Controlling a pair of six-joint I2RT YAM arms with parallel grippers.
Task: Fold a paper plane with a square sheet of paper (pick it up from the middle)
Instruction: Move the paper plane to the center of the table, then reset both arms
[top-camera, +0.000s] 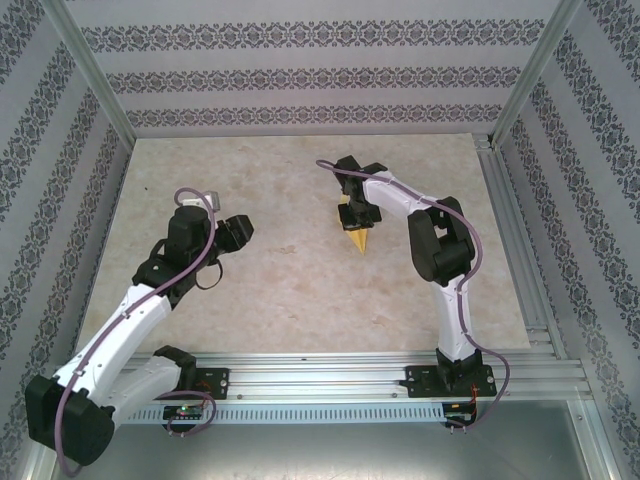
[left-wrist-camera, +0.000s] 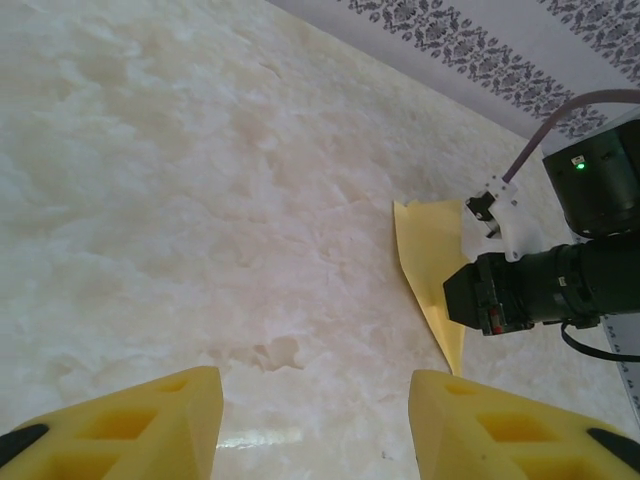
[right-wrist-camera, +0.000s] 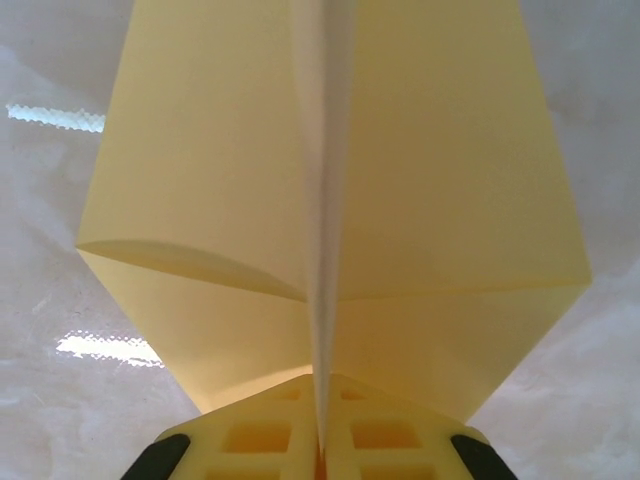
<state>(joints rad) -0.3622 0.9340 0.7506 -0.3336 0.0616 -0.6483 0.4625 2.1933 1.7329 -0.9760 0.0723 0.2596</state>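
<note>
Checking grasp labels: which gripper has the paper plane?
The right gripper: its fingers pinch the paper plane at its centre crease. The left gripper stands open and empty, apart from it.

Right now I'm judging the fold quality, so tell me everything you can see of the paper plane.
The paper plane is thin pale-yellow paper folded into a pointed dart, two flat wings meeting at a centre crease. Its nose points toward the near edge of the table. The right pincer is shut on the crease. Whether it rests on the table is unclear.
</note>
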